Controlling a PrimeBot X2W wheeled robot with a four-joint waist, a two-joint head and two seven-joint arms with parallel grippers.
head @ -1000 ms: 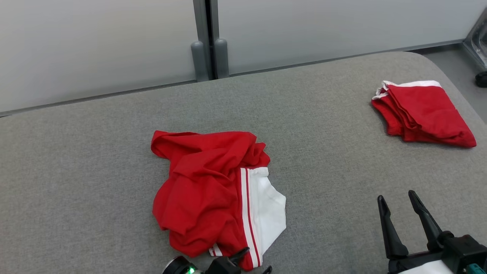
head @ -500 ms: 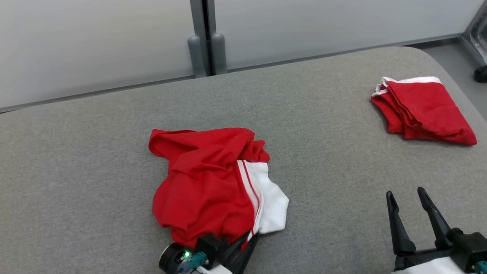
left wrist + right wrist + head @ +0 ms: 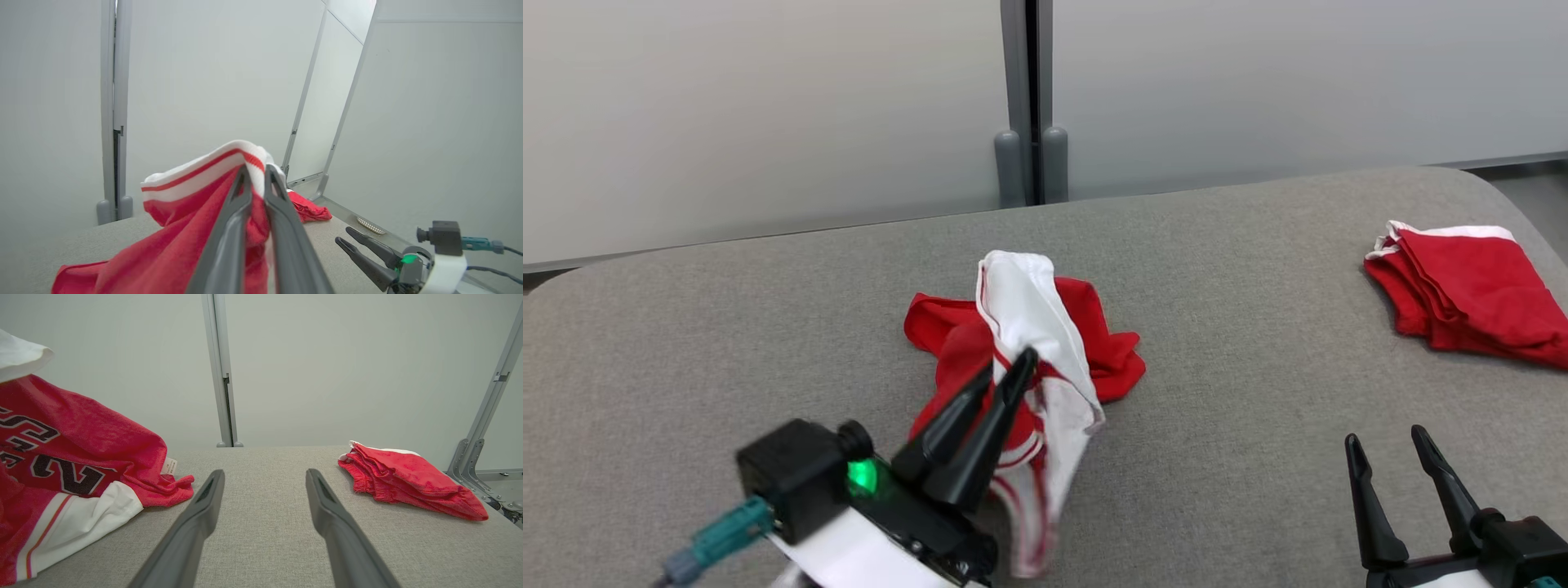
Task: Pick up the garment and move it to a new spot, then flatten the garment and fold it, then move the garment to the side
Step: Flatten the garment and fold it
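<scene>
Garment (image 3: 1029, 310), red with white striped trim, sits at frame centre, one edge raised, the rest lying on the grey table (image 3: 1258, 367). Left gripper (image 3: 1011, 363) pinches that raised edge between closed fingers. Right gripper (image 3: 1385, 437), lower right, has fingers spread, empty.

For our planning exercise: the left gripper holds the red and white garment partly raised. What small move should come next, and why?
Probably lift higher: the left gripper is shut on the garment at its white-trimmed edge, yet red cloth lies bunched on the grey surface. Raising it should free it for carrying elsewhere.
</scene>
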